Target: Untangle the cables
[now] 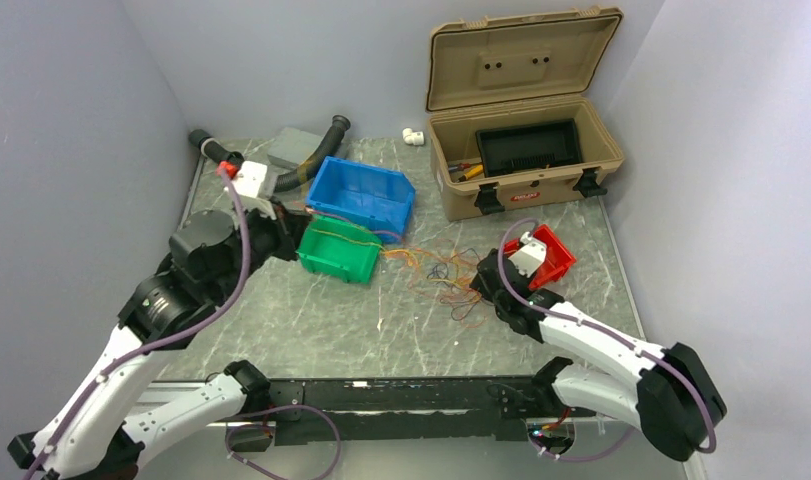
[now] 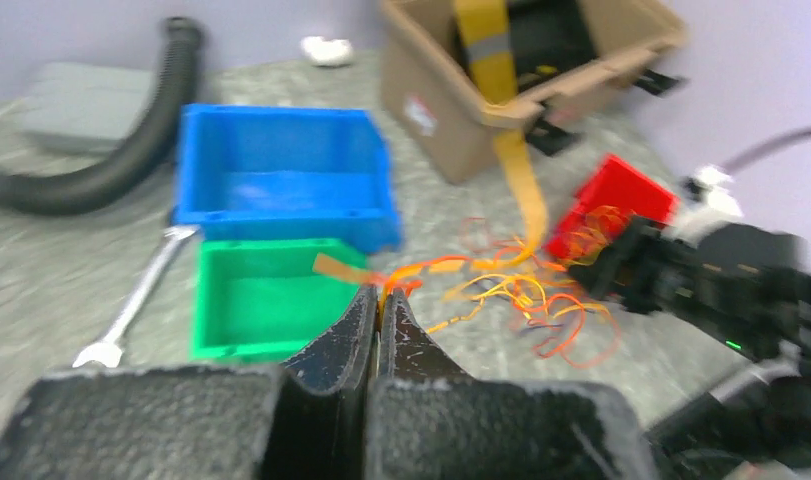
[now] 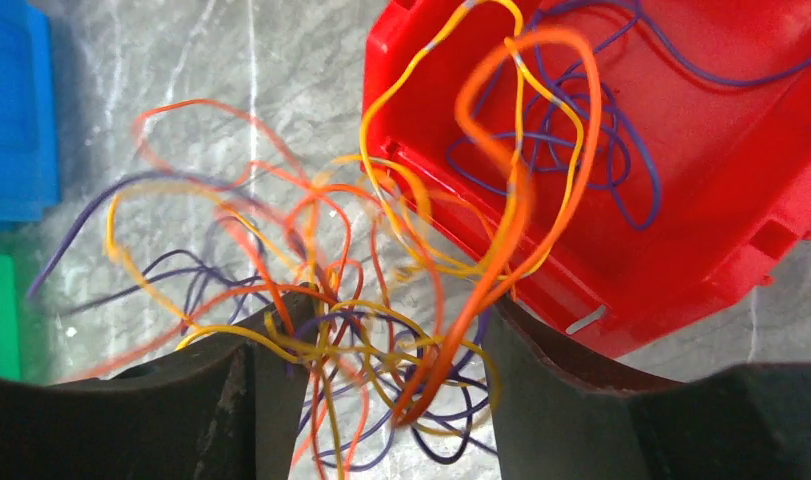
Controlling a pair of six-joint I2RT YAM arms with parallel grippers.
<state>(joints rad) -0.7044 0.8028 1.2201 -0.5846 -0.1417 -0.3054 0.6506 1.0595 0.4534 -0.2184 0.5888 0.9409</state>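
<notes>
- Orange, yellow, red and purple strands are making up the cables. They are lying as a loose, hair-thin tangle on the table, between the green bin and the red bin, closer to the red one.
- Several loops are spilling over the red bin's near-left rim, and thin purple loops are lying inside it.
- The left gripper is pressing its fingers together high above the table. An orange strand is running out from the tips toward the tangle. The fingers are hiding how much of it sits in the grip.
- The right gripper is holding its jaws apart at the tangle's right side, beside the red bin. Many strands are passing loosely between the fingers and none is looking pinched.
- The left wrist view is blurring, so individual strands are hard to separate there.
- The tan case is standing open at the far right. A black tray inside is hiding most of its contents.
- A red label is showing on the case front, but its writing is too small to read.
- The table surface is showing grey-green, marble-like veining.
- The blue bin, like the green and red bins, is appearing as smooth moulded plastic.
- A black ribbed hose is curving at the far left.
- A bare metal wrench is lying left of the green bin.
</notes>
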